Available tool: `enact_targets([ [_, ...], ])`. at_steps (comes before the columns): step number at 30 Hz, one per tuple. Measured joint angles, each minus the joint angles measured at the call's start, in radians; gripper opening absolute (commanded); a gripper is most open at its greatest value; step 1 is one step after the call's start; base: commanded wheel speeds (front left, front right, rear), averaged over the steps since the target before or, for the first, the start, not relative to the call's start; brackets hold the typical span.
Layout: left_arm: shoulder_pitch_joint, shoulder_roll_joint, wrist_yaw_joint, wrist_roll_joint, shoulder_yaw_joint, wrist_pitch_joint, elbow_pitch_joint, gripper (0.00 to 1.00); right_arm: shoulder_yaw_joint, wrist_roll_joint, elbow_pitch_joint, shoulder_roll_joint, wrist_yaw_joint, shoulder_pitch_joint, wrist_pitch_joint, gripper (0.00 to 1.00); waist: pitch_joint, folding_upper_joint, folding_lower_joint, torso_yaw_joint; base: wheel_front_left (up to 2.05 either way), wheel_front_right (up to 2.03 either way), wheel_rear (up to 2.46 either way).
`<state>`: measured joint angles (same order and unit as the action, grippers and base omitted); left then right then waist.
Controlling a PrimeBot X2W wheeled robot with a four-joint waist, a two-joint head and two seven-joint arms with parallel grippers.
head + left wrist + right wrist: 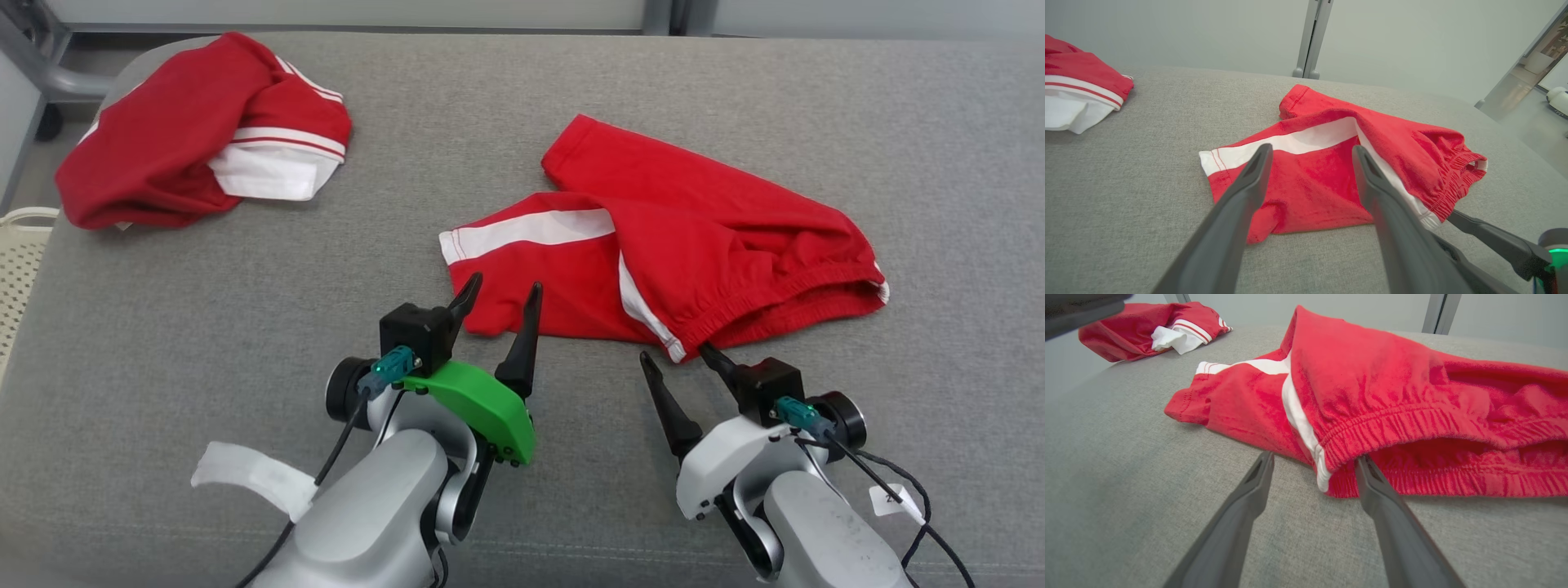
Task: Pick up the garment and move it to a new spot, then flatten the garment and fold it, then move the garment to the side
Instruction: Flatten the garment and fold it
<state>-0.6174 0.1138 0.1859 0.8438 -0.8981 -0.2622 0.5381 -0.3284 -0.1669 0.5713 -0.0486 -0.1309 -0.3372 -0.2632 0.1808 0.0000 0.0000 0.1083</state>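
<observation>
The left hand (504, 287) hangs released at the leg hem of the red shorts (694, 237), and the right hand (676, 354), also released, sits at their waistband corner. The shorts lie mid-table (245, 294) on grey fabric, long axis left-right, waistband rightward. A crumpled red-and-white garment (180, 139) lies far left, with a pale wall (1208, 32) beyond.

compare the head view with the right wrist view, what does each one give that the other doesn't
Head view adds: the green cover behind the left pincer, and a white basket at the left edge of the grey table. Right wrist view adds: a low look into the hollow under the elastic waistband. Both: red shorts, second red garment, the table, open right pincer.
</observation>
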Motion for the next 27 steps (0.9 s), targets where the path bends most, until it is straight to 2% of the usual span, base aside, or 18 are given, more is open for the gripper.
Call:
enact_targets([
  [4,0.065,0.011,0.017,-0.037,0.034,0.0,-0.067,1.0,0.009,-0.015,0.076,0.0,0.0,-0.04,0.0,1.0,-0.005,0.0,0.0,0.05,0.0,0.0,0.0],
  [6,0.088,0.02,0.021,-0.047,0.053,0.0,-0.09,1.0,0.009,-0.019,0.098,0.0,0.0,-0.057,0.0,0.52,-0.007,0.0,0.0,0.07,0.0,0.0,0.0],
  [7,0.099,0.025,0.021,-0.051,0.058,0.0,-0.098,1.0,0.009,-0.022,0.106,0.0,0.0,-0.063,0.0,0.42,-0.008,0.0,0.0,0.077,0.0,0.0,0.0],
  [8,0.109,0.029,0.024,-0.057,0.065,0.0,-0.109,1.0,0.008,-0.022,0.117,0.0,0.0,-0.069,0.0,0.21,-0.008,0.0,0.0,0.083,0.0,0.0,0.0],
  [9,0.119,0.032,0.027,-0.061,0.074,0.0,-0.118,1.0,0.008,-0.021,0.126,0.0,0.0,-0.075,0.0,0.21,-0.008,0.0,0.0,0.088,0.0,0.0,0.0],
  [10,0.128,0.036,0.027,-0.066,0.082,0.0,-0.125,1.0,0.01,-0.016,0.128,0.0,0.0,-0.082,0.0,0.0,-0.008,0.0,0.0,0.09,0.0,0.0,0.0],
  [13,0.162,0.047,0.035,-0.078,0.11,0.0,-0.155,1.0,0.007,-0.019,0.12,0.0,0.0,-0.096,0.0,0.0,-0.008,0.0,0.0,0.078,0.0,0.0,0.0],
  [18,0.201,0.058,0.039,-0.084,0.141,0.0,-0.181,1.0,-0.048,-0.111,0.077,-0.022,0.0,-0.082,0.002,0.0,-0.013,0.0,0.0,0.042,0.0,0.0,0.0],
  [22,0.22,0.066,0.042,-0.088,0.162,0.0,-0.202,1.0,-0.078,-0.222,-0.008,-0.108,0.0,-0.075,0.061,0.0,-0.019,0.0,0.0,0.003,0.0,0.0,0.0],
  [27,0.244,0.079,0.043,-0.091,0.182,0.0,-0.223,1.0,-0.112,-0.366,-0.136,-0.229,0.0,-0.045,0.196,0.0,-0.031,0.0,0.0,-0.042,0.0,0.0,0.0],
])
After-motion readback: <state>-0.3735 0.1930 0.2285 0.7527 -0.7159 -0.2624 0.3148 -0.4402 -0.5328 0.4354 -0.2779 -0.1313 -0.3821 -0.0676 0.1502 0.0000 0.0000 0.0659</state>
